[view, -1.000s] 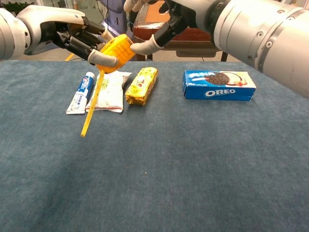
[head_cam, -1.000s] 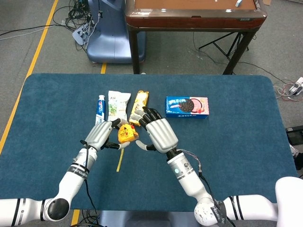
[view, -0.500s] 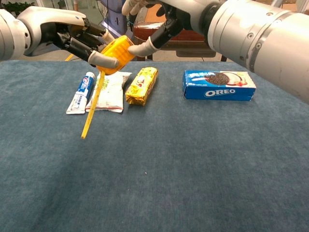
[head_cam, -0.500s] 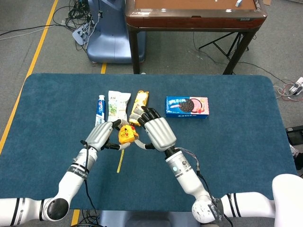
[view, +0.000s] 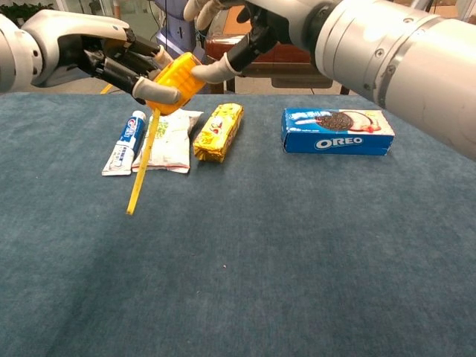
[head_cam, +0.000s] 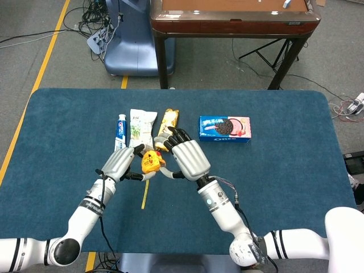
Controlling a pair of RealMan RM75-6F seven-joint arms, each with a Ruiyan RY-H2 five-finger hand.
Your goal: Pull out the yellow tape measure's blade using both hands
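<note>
My left hand (head_cam: 118,162) (view: 88,50) grips the yellow tape measure (head_cam: 152,161) (view: 177,80) and holds it above the blue table. Its yellow blade (head_cam: 144,194) (view: 143,165) hangs out of the case, slanting down toward me with its tip free. My right hand (head_cam: 187,159) (view: 249,21) is close against the case's right side. Its fingers are spread and only the thumb touches the case. Nothing holds the blade.
Behind the hands lie a toothpaste tube (head_cam: 120,131) (view: 125,141), a green and white snack packet (head_cam: 141,128) (view: 169,141), a yellow snack bar (head_cam: 169,120) (view: 219,132) and an Oreo box (head_cam: 224,128) (view: 337,132). A wooden table (head_cam: 233,20) stands beyond the far edge.
My right hand has edged slightly left, nearer the case. The blade's tip hangs a touch lower. My left hand has stayed put.
</note>
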